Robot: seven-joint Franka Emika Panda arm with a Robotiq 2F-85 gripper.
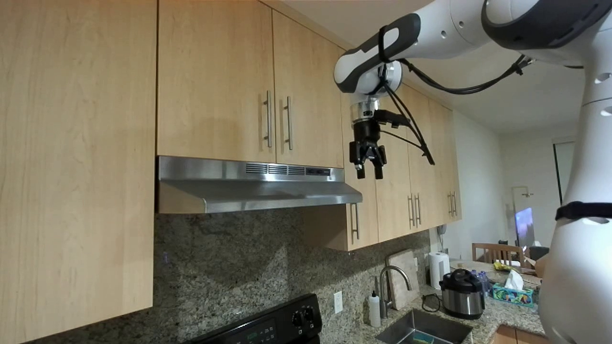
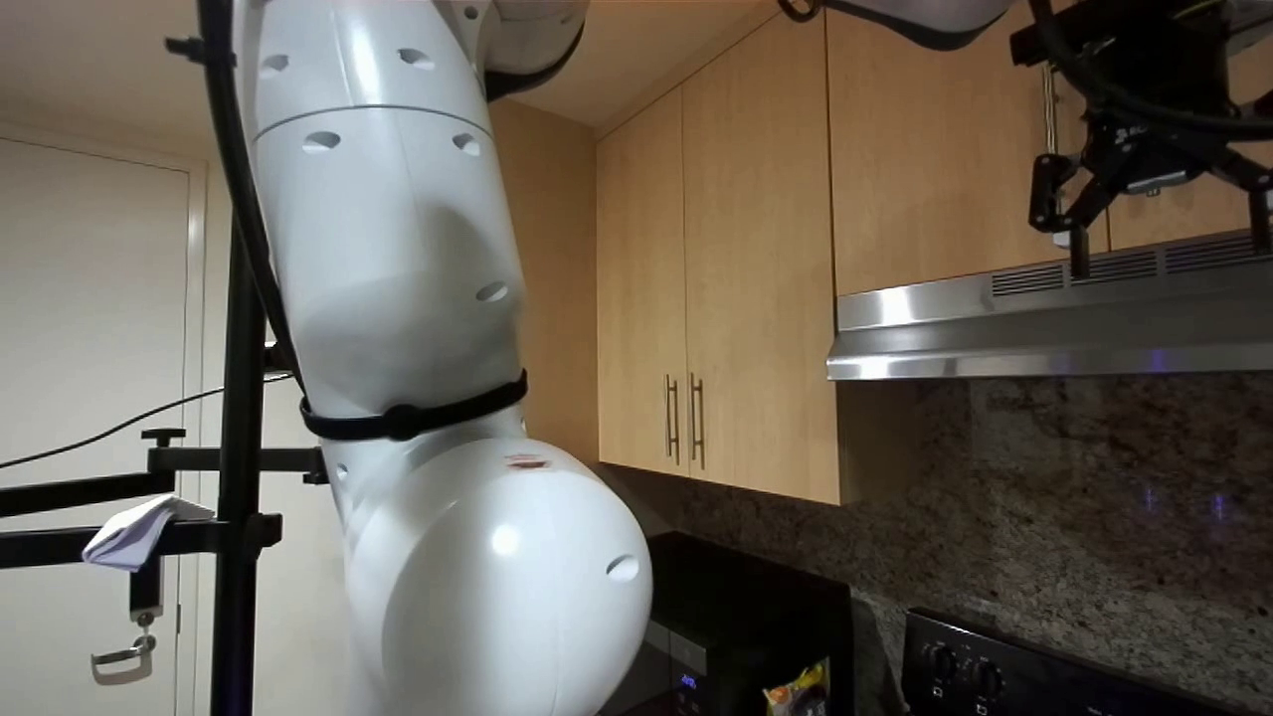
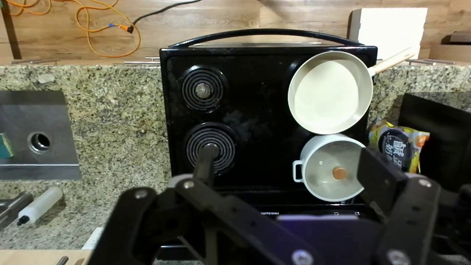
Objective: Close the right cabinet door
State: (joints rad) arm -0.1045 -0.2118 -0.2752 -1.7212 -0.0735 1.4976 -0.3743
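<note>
In an exterior view, the Robotiq gripper (image 1: 370, 173) points its fingers (image 1: 379, 171) downward, a gap between the tips; left of and above them is the right cabinet door (image 1: 308, 71), shut in line with its twin door (image 1: 210, 81), its slim bar handle (image 1: 289, 123) along the left edge. The stainless range hood (image 1: 267, 193) sits lower left of the fingers. In an exterior view, the fingers are spread wide, part of the right cabinet door showing between and behind them, a longer maple door (image 2: 761, 268) well to their left. In the wrist view, the fingers stand well apart over the black electric range (image 3: 257, 162); the picture-left tip partly hides a coil burner (image 3: 211, 137), the picture-right tip overlaps a glass-lidded pot (image 3: 322, 176).
</note>
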